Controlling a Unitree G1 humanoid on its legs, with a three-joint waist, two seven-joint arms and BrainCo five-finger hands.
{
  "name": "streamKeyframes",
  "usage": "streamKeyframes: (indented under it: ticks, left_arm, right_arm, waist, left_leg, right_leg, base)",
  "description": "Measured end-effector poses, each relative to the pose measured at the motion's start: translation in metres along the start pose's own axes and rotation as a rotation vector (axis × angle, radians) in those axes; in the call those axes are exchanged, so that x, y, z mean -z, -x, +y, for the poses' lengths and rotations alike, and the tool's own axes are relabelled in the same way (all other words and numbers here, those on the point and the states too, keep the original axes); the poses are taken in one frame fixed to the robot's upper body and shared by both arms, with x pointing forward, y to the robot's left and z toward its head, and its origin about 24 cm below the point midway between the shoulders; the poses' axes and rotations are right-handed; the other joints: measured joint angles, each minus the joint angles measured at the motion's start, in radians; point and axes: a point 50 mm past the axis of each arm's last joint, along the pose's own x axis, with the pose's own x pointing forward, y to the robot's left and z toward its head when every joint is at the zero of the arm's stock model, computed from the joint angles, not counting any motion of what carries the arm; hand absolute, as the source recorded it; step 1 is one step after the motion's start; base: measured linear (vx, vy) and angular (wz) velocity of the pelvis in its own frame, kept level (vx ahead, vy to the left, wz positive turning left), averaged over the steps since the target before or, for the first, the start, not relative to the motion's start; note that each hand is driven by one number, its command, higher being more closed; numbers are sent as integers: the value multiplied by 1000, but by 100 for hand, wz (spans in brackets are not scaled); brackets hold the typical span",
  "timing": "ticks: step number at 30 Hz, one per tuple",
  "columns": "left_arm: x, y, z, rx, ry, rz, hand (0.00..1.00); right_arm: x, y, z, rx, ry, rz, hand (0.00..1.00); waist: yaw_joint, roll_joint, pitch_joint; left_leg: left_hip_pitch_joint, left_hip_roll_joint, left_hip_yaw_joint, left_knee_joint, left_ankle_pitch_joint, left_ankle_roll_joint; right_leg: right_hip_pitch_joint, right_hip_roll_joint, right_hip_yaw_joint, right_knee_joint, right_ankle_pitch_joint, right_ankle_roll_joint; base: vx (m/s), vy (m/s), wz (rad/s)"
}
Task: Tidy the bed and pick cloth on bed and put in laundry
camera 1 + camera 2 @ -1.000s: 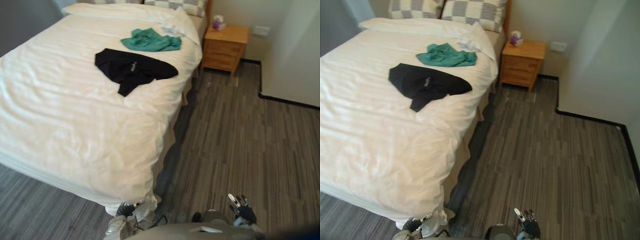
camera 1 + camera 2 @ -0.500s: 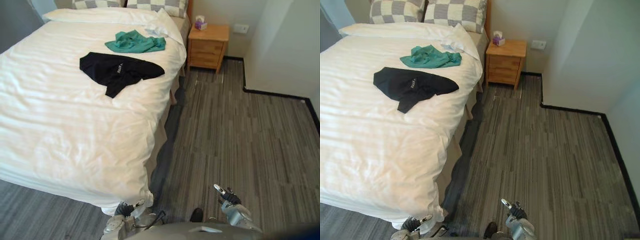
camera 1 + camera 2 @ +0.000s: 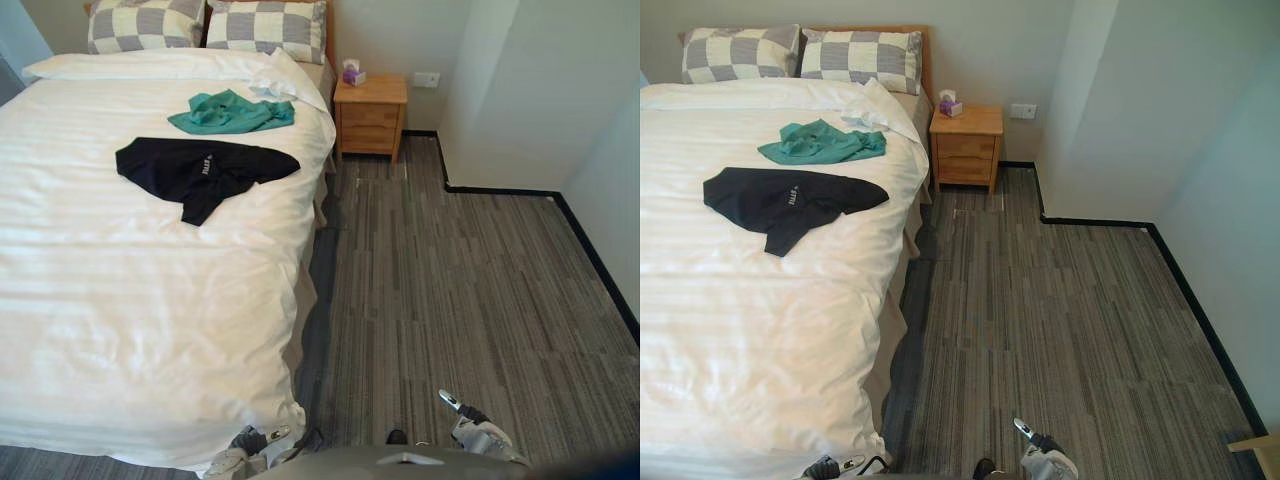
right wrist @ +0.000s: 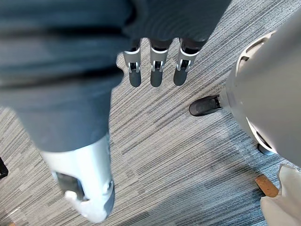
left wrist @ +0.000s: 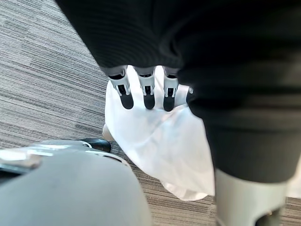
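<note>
Cloth lies by the right edge of the bed (image 3: 130,300): black cloth (image 3: 200,172), green cloth (image 3: 232,112) nearer the pillows (image 3: 265,18). Down low, left hand (image 5: 148,89) and right hand (image 4: 157,70) hang loose, empty.

The bed (image 3: 150,300) fills the left side, with 2 pillows (image 3: 265,18) side by side at its head. On it lie 2 cloths: the far cloth (image 3: 232,112) near the pillows and the near cloth (image 3: 200,170) just before it. A nightstand (image 3: 370,118) stands right of the bed's head, with a tissue box (image 3: 351,72) on it. The floor (image 3: 450,280) lies to the right.
</note>
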Motion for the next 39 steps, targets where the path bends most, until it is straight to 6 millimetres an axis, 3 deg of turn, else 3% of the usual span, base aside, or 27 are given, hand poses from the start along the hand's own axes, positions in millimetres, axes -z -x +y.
streamKeyframes:
  ticks: [7, 10, 13, 19, 22, 25, 26, 27, 28, 29, 31, 33, 36, 37, 38, 39]
  left_arm:
    - [-3, 0, 2, 1, 70, -10, 0]
    - [-4, 0, 4, -1, 117, -17, 0]
    - [-6, 0, 9, -10, 131, -40, 0]
    - [6, 4, 15, -28, 121, -42, 0]
    - [10, 4, 16, -36, 121, -33, 0]
    - [19, 6, 18, -69, 151, -15, 0]
    - [19, 7, 17, -84, 169, -27, 0]
    - [19, 7, 16, -85, 184, -37, 0]
    - [22, 7, 12, -86, 210, -47, 0]
    - [25, 8, 10, -85, 219, -47, 0]
    - [26, 9, 8, -78, 239, -66, 0]
    - [15, 10, 9, -71, 234, -125, 0]
    - [-4, 8, 7, -59, 226, -189, 0]
    - [-5, 8, 7, -60, 230, -192, 0]
    - [-7, 7, 6, -57, 252, -192, 0]
    - [-7, 7, 7, -61, 263, -189, 0]
  right_arm:
    - [6, 4, -18, -50, -10, -54, 0]
    - [14, 8, -28, -82, 31, -84, 0]
    - [10, 11, -32, -126, 92, -156, 0]
    - [18, 14, -38, -140, 65, -180, 0]
    - [16, 13, -34, -158, 87, -185, 0]
    - [14, 12, -33, -166, 145, -184, 0]
    - [12, 12, -33, -171, 163, -183, 0]
    - [10, 12, -34, -173, 177, -187, 0]
    - [7, 12, -34, -185, 193, -193, 0]
    - [7, 12, -34, -194, 201, -190, 0]
    - [1, 10, -31, -207, 221, -195, 0]
    - [4, 9, -30, -212, 214, -175, 0]
    - [6, 10, -29, -216, 206, -180, 0]
    - [6, 11, -29, -216, 230, -186, 0]
    - [8, 11, -31, -208, 234, -185, 0]
    - [10, 12, -32, -206, 246, -178, 0]
  waist:
    - [-10, -24, 11]
    - [-11, -37, 15]
    - [-23, -43, 29]
    - [-16, -48, 54]
    - [2, -47, 52]
    - [-1, -50, 53]
    - [-1, -49, 54]
    - [1, -41, 54]
    - [4, -22, 58]
    - [8, -20, 66]
    - [29, -10, 75]
    - [37, -22, 90]
    - [28, -24, 93]
    - [28, -23, 96]
    - [26, -21, 96]
    - [26, -26, 95]
  left_leg:
    - [-28, -3, 8, -1, 1, 3]
    - [-48, 0, 65, -5, 2, 4]
    - [-53, 9, 134, -4, 1, 9]
    - [0, 57, 231, -6, -14, -16]
    - [-7, 94, 279, 35, -30, -43]
    - [-39, 136, 326, 230, -36, -52]
    - [-111, 176, 302, 426, -27, -37]
    - [-158, 195, 273, 540, -6, -4]
    - [-244, 214, 181, 728, 78, 53]
    - [-296, 204, 100, 823, 94, 34]
    - [-355, 143, 17, 892, -11, -7]
    - [-372, 105, 35, 826, -53, -11]
    - [-381, 67, 117, 483, -39, -5]
    - [-364, 50, 156, 318, 17, 5]
    - [-334, 45, 207, 196, 122, 31]
    - [-314, 34, 231, 178, 141, 63]
  right_leg:
    - [-31, -1, 13, 1, 1, 1]
    - [-72, 5, 53, 7, 5, 4]
    - [-93, 8, 74, 11, -2, -2]
    - [-121, -16, -88, 152, -106, -17]
    - [-110, 22, -80, 107, -83, -22]
    - [-57, 48, -4, 43, -67, -30]
    - [-45, 53, 35, 44, -71, -35]
    - [-45, 59, 49, 46, -77, -45]
    - [-34, 74, 88, 55, -90, -64]
    - [-15, 85, 130, 61, -98, -83]
    - [11, 88, 225, 83, -108, -103]
    - [42, 68, 258, 75, -113, -96]
    - [75, 40, 256, 42, -134, -63]
    - [91, 20, 216, 30, -143, -45]
    - [112, 7, 184, 25, -158, -22]
    - [127, -8, 171, 24, -168, -3]
  base:
    - [4, 7, -4]
    - [42, 41, -43]
    - [37, 32, -49]
    - [35, -11, -20]
    - [108, -101, -43]
    - [124, -110, -71]
    - [94, -82, -55]
    - [108, -71, -85]
    - [81, -19, -96]
    - [166, 23, -119]
    - [230, 75, -137]
    - [149, 82, -95]
    - [183, 126, -19]
    - [265, 140, 26]
    - [366, 167, 39]
    - [334, 154, 45]
